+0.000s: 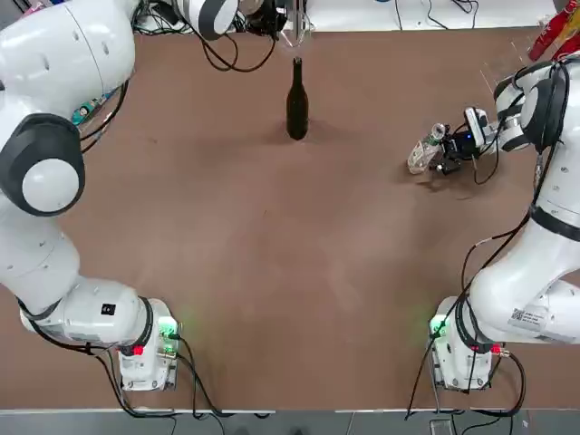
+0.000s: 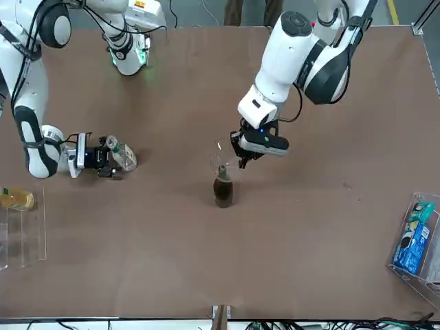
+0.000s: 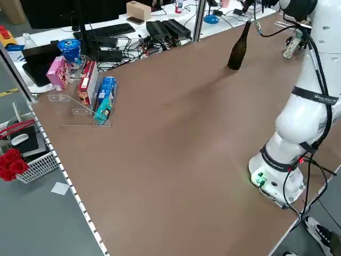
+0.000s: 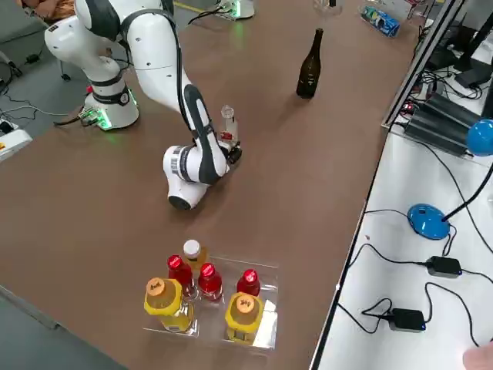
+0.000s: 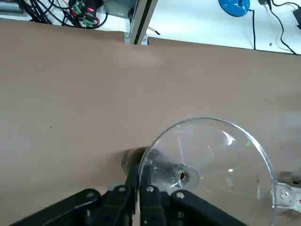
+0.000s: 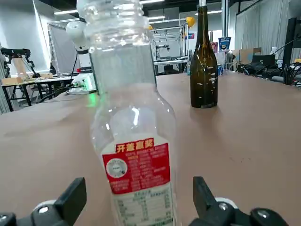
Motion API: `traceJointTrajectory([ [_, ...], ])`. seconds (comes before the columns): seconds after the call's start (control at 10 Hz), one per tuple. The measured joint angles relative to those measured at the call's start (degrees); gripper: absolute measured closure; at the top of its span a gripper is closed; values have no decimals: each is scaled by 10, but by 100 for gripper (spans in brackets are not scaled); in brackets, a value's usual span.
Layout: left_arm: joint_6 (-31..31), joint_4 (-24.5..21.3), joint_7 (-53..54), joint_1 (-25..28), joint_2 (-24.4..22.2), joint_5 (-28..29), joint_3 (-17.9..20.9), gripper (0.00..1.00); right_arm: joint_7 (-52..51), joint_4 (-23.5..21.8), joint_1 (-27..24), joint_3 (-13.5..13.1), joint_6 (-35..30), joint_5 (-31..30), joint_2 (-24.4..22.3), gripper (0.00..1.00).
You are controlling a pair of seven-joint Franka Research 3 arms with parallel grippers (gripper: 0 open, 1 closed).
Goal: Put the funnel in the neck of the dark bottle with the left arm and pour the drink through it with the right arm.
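Funnel step is in hand: the left gripper (image 2: pixel 240 155) is clenched on the rim of the funnel (image 5: pixel 207 160), holding it over the neck of the dark bottle (image 1: pixel 296 100) at the table's far middle — spout looks at or just in the mouth, can't tell if seated. The right gripper (image 1: pixel 446 152), fingers spread either side of the drink (image 6: pixel 134 141) w/o touching, waits at the robot's right. Next, I judge — seat the funnel, let go, then the right closes on the drink.
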Motion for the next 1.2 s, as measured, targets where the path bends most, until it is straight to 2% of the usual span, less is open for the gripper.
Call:
traceJointTrajectory([
  [0.1, 1, 0, 0, 0, 0, 0, 0, 82, 0, 0, 0, 2, 0, 3, 0, 0],
  [0.3, 2, 0, 1, 0, 0, 0, 0, 49, 0, 0, 1, 10, -1, 5, 0, 0],
  [0.4, 2, 1, 0, 0, 0, 0, 0, 36, 0, 0, 1, 12, -1, 5, 0, 1],
  [0.6, -8, 16, -5, 1, -1, -32, 1, 4, -2, 0, 2, 13, -1, 5, 0, 4],
  [0.7, -22, 35, -5, 2, -2, -72, 10, 0, -2, 0, 3, 14, -1, 5, 0, 6],
  [0.8, -33, 51, 1, 4, -5, -115, 30, 0, -2, 0, 4, 14, -1, 5, 1, 15],
  [0.9, -42, 58, 30, 6, -7, -170, 53, 0, -2, 0, 6, 14, -1, 5, 1, 16],
  [1.1, -92, 61, 131, 8, -7, -305, 105, 0, -3, 0, 10, 14, -1, 5, 1, 29],
  [1.2, -125, 60, 174, 9, -6, -379, 137, 0, -3, 0, 12, 14, -1, 5, 1, 31],
])
